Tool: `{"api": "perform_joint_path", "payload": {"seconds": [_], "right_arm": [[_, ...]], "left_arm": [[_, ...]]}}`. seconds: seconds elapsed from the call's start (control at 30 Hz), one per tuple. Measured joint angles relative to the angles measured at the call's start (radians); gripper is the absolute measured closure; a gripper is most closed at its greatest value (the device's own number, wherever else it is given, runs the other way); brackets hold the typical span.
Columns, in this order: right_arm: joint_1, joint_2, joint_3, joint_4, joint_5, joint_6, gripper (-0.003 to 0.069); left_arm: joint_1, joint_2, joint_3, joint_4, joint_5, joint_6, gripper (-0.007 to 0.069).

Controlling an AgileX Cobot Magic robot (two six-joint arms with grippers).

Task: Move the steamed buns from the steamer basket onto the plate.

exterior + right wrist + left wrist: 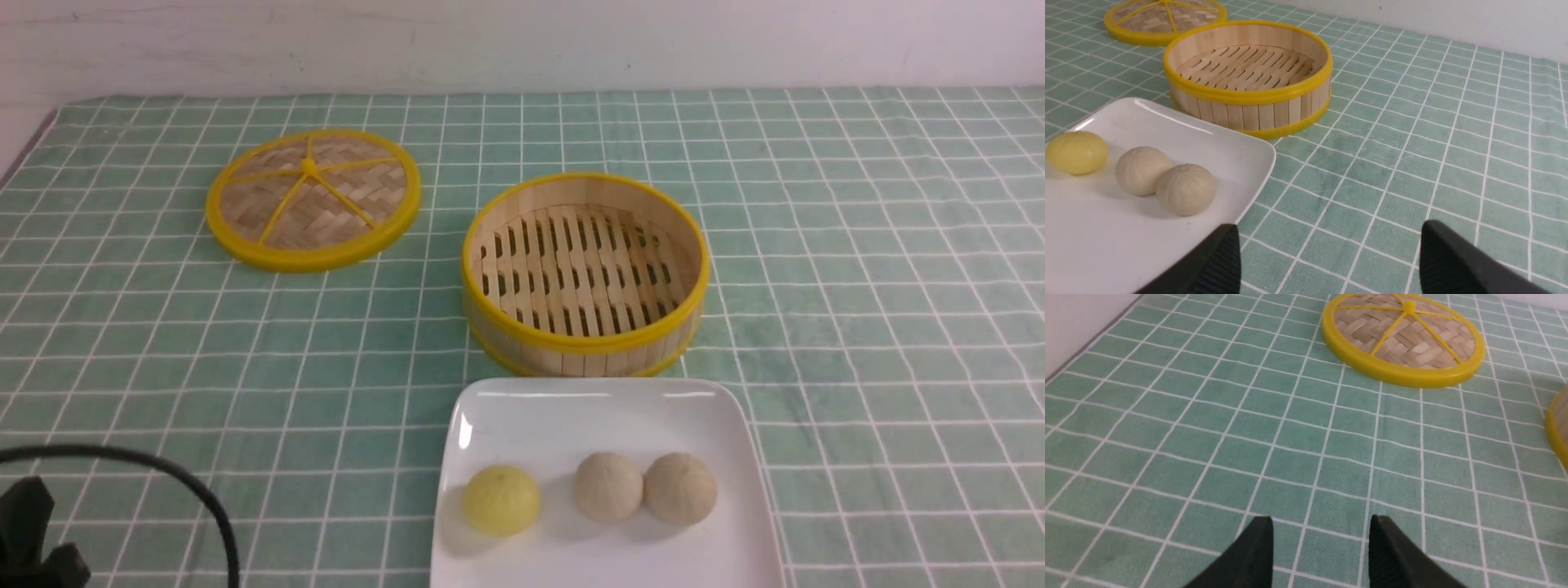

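At the lower left of the front view, the left arm [37, 535] just enters the frame, dark and cropped, a black cable [188, 474] curving beside it; how its wrist is turned is hard to make out. In its wrist view, the left gripper [1321, 522] has its fingers parted, with nothing between them. At upper left lies the flat woven lid [277, 204], spokes up. The steamer basket [584, 343] stands upright at upper centre, empty. Just below it in the frame, the plate [571, 416] bears three buns: the yellow bun [501, 501] apart, then two beige buns [608, 487] side by side. The right gripper [1331, 232], outside the front view, is spread wide, holding nothing.
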Motion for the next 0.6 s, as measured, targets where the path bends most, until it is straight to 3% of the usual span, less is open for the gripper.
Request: {"api": "perform_joint_path", "payload": {"seconds": [0.37, 0.6], "right_arm": [[0.000, 0.000, 0.000, -0.001, -0.002, 0.000, 0.0090], [0.000, 0.000, 0.000, -0.001, -0.002, 0.000, 0.0090]], "left_arm": [[0.000, -0.247, 0.145, 0.078, 0.046, -0.006, 0.0277], [0.002, -0.353, 0.148, 0.078, 0.197, -0.009, 0.0277]]}}
